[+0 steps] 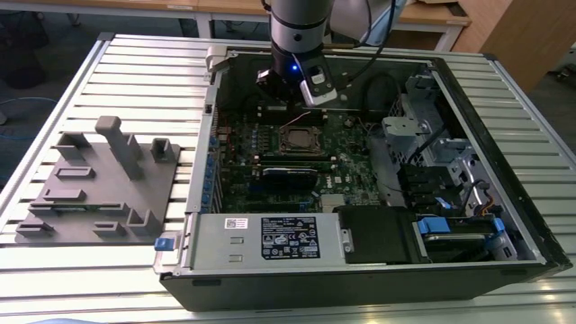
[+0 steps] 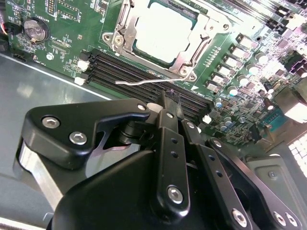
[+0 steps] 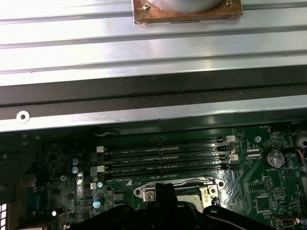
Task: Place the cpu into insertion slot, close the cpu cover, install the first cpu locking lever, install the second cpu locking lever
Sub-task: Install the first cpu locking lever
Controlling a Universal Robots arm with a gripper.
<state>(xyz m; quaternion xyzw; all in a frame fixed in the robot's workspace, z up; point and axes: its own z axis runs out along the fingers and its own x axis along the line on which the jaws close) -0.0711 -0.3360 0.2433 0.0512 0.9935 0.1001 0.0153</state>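
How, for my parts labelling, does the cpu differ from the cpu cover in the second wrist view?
The cpu is a solid, plain pale plate; the cpu cover is an open frame with a square window. The cpu sits inside that window; the cpu cover lies around it. The cpu's outline is straight; the cpu cover's edges are notched. Both are silvery metal, lying flat on the green board.

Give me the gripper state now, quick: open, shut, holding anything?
Gripper: jaws shut, tips at the end of the loose wire lever; holding nothing.
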